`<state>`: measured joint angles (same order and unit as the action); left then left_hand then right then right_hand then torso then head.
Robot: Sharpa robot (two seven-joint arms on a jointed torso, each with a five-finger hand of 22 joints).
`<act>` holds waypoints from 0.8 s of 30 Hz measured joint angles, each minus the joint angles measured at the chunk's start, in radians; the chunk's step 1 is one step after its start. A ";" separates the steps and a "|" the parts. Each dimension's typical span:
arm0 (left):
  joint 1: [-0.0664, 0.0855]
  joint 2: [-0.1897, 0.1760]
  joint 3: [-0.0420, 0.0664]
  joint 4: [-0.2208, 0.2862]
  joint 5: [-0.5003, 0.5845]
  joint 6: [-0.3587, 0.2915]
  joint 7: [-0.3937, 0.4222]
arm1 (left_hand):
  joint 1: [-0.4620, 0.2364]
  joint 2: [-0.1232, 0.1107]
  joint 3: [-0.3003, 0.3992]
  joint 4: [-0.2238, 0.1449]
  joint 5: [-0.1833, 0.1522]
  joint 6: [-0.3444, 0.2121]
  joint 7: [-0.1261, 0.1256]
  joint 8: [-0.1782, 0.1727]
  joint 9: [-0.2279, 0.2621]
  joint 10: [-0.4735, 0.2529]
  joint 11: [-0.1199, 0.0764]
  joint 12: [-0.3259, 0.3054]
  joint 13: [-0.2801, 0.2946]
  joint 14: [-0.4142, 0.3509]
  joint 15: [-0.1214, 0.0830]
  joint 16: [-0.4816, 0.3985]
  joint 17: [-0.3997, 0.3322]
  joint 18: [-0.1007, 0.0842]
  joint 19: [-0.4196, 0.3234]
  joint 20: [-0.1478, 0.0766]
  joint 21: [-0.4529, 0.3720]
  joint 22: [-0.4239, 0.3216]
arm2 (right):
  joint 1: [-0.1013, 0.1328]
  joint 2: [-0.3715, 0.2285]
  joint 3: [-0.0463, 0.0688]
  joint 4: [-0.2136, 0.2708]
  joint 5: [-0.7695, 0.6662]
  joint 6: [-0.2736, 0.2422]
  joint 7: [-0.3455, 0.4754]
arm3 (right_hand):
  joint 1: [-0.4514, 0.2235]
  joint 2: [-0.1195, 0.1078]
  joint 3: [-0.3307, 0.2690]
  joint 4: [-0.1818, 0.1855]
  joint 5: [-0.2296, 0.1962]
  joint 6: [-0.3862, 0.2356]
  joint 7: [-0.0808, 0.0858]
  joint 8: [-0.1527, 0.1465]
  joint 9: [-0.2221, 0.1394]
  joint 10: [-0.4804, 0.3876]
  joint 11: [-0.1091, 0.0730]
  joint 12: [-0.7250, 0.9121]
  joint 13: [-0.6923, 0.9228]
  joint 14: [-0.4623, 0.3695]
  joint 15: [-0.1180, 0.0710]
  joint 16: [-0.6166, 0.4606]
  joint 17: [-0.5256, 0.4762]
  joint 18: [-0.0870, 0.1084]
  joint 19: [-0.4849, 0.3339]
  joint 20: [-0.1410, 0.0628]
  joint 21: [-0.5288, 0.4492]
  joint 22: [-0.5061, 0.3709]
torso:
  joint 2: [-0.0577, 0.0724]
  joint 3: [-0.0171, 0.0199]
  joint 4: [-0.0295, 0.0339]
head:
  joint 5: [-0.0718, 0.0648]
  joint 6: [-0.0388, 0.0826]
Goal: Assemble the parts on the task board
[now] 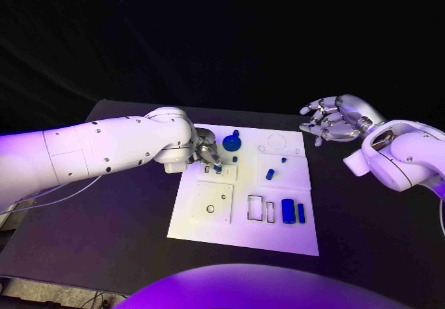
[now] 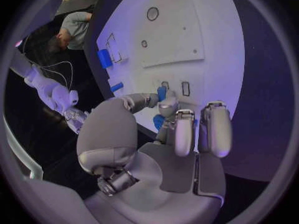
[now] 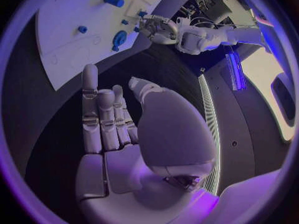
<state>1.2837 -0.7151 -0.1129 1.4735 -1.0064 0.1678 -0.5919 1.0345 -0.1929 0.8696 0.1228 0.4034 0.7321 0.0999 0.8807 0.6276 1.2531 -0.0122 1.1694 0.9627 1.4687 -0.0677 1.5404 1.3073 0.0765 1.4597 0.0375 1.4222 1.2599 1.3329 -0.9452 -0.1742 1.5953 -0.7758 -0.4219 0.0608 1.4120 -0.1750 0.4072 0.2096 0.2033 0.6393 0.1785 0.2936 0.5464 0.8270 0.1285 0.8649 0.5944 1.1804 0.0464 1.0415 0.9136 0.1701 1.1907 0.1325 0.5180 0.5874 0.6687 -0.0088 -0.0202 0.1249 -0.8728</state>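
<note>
Desk (image 1: 111, 219) of black carries the white task board (image 1: 243, 232) at its middle. Over the board's upper left part the left hand (image 1: 206, 149) reaches down, pinching a small blue part (image 2: 161, 92) in its fingertips just above 2 little slots. Beyond the board's far right corner, the right hand (image 1: 332, 118) hovers released, fingers loosely apart, grasping nothing. On the board lie a round blue knob (image 1: 232, 142), 3 blue cylinders (image 1: 289, 210) and 2 small blue pegs (image 1: 270, 174).

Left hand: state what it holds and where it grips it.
The left hand pinches a small blue part at its upper end between fingertips, over the task board. The right hand holds nothing.
</note>
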 measured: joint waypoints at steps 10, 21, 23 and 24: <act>-0.001 0.005 -0.002 -0.004 -0.004 0.015 -0.007 | 0.000 0.000 0.000 0.000 0.004 0.000 0.000 0.000 0.000 0.000 0.000 0.000 0.000 0.000 0.000 0.000 0.000 0.000 0.000 0.000 0.000 0.001 | 0.000 -0.001 0.000 0.001 0.000 0.000 0.000 | 0.000 0.000 0.000 0.000 0.000 0.000 0.000 0.000 0.000 0.000 0.000 0.000 0.000 0.000 0.000 0.000 0.000 0.000 0.000 0.000 0.000 0.000 | 0.000 0.0006 -0.0006 | 0.000 0.000; -0.001 0.009 -0.002 -0.006 -0.005 0.031 -0.010 | 0.000 0.000 0.000 0.000 0.006 0.000 0.000 -0.002 0.000 0.000 0.000 0.000 0.001 0.000 0.000 0.000 0.000 0.000 0.000 0.000 0.000 0.001 | 0.000 0.000 0.000 0.002 0.000 0.000 0.000 | 0.000 0.000 0.000 0.000 0.000 0.000 0.000 0.000 -0.001 0.000 0.000 0.000 -0.002 0.000 0.000 0.000 0.000 0.000 0.000 0.000 0.000 -0.001 | 0.000 0.0012 0.0005 | -0.003 0.000; -0.001 0.009 -0.003 -0.006 -0.005 0.033 -0.011 | 0.000 0.000 0.000 0.000 0.006 0.000 0.000 -0.002 0.000 0.000 0.000 0.000 0.001 0.000 0.000 0.000 0.000 0.000 0.000 0.000 0.000 0.001 | 0.000 0.000 0.000 0.002 0.000 0.000 0.000 | 0.000 0.000 0.000 0.000 0.000 0.000 0.000 0.000 -0.001 0.000 0.000 0.000 -0.002 0.000 0.000 0.000 0.000 0.000 0.000 0.000 0.000 -0.001 | 0.000 0.0012 0.0006 | -0.003 0.000; -0.001 0.009 -0.004 -0.006 -0.006 0.035 -0.011 | 0.000 0.000 0.000 0.000 0.006 0.000 0.000 -0.002 0.000 0.000 0.000 0.000 0.001 0.000 0.000 0.000 0.000 0.000 0.000 0.000 0.000 0.001 | 0.000 0.000 0.000 0.002 0.000 0.000 0.000 | 0.000 0.000 0.000 0.000 0.000 0.000 0.000 0.000 -0.001 0.000 0.000 0.000 -0.002 0.000 0.000 0.000 0.000 0.000 0.000 0.000 0.000 -0.001 | 0.000 0.0011 0.0007 | -0.003 0.000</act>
<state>1.2830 -0.7059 -0.1164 1.4671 -1.0122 0.2024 -0.6031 1.0348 -0.1925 0.8695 0.1226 0.4089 0.7321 0.0999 0.8789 0.6276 1.2530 -0.0120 1.1694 0.9635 1.4686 -0.0675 1.5404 1.3073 0.0764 1.4596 0.0376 1.4222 1.2609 1.3327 -0.9448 -0.1742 1.5975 -0.7756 -0.4218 0.0606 1.4120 -0.1750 0.4072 0.2096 0.2033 0.6393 0.1786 0.2936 0.5455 0.8271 0.1285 0.8649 0.5921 1.1804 0.0464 1.0416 0.9136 0.1701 1.1907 0.1325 0.5180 0.5859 0.6688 -0.0078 -0.0196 0.1215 -0.8728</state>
